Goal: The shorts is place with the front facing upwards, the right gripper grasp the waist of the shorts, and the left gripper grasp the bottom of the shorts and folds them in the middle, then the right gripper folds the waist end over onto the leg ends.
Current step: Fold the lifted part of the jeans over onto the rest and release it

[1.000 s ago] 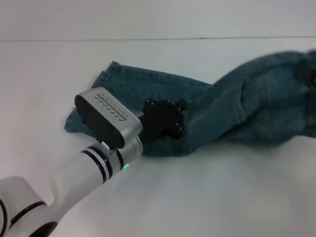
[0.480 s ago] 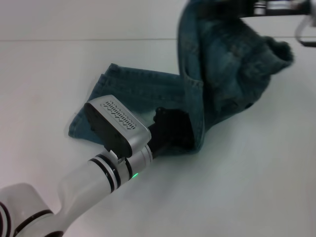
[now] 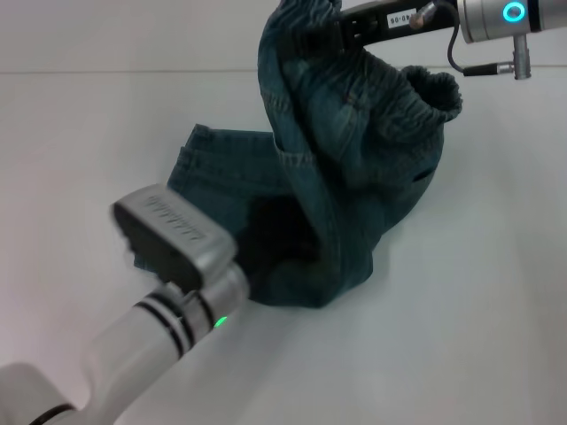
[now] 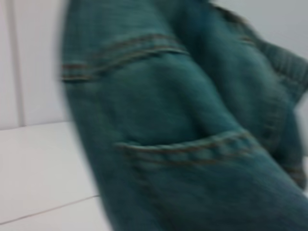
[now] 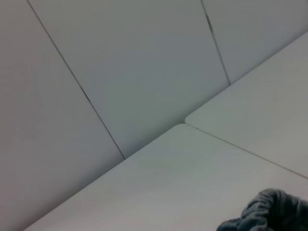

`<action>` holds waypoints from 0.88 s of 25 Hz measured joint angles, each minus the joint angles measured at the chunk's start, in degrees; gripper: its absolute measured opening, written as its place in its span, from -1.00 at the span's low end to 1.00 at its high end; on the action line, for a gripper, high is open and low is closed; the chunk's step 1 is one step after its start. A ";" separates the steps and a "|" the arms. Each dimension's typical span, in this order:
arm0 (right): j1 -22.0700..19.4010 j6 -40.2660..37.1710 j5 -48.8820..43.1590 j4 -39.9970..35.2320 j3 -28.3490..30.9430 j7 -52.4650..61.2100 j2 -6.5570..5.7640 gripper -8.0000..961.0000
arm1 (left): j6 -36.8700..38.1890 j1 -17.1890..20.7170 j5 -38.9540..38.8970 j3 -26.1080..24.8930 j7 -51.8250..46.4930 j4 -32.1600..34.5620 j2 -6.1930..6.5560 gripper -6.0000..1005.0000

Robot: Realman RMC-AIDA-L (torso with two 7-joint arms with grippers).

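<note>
Waist end of denim shorts hoisted high over white desk, mid-fold.

At left, left gripper (image 3: 266, 239) low on the desk (image 3: 461, 336), tucked under the hanging cloth beside the bottom of the shorts (image 3: 190, 159), which lies flat; jaws hidden, so cannot tell whether spread or pressed together. At centre, shorts (image 3: 345, 150) draped in a tall soft arch, limp and fairly heavy by the look, likely to sag and slide unless taken by the thick gathered waistband. At upper right, right gripper (image 3: 323, 35) pinching the waist, jaws closed on the cloth. Compared with half a second ago: waist carried further toward the legs and higher, fold narrower, left arm drawn slightly back.
</note>
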 joint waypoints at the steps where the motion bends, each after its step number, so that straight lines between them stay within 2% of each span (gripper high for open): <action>1: -0.22 0.02 0.00 0.02 -0.03 -0.12 0.05 -0.71 | 0.72 0.92 0.01 -0.55 -0.05 0.42 0.00 -0.99; 8: -1.91 0.09 0.28 0.08 0.21 -0.87 -0.40 -0.70 | 5.54 5.99 -0.36 -2.88 -0.01 2.18 0.04 -0.99; 11: -2.11 0.08 0.28 0.08 -0.05 -0.90 -0.34 -0.70 | 7.69 9.44 -0.38 -5.98 -0.01 3.56 0.07 -0.99; 17: -1.53 -0.02 0.14 0.08 -1.03 -1.09 0.73 -0.69 | 15.01 17.73 -0.56 -13.20 -0.19 6.88 0.00 -0.99; 22: 0.69 1.86 0.08 1.63 -5.64 -1.22 2.64 -0.68 | 18.36 22.97 -0.62 -20.40 -0.09 8.27 0.00 -0.99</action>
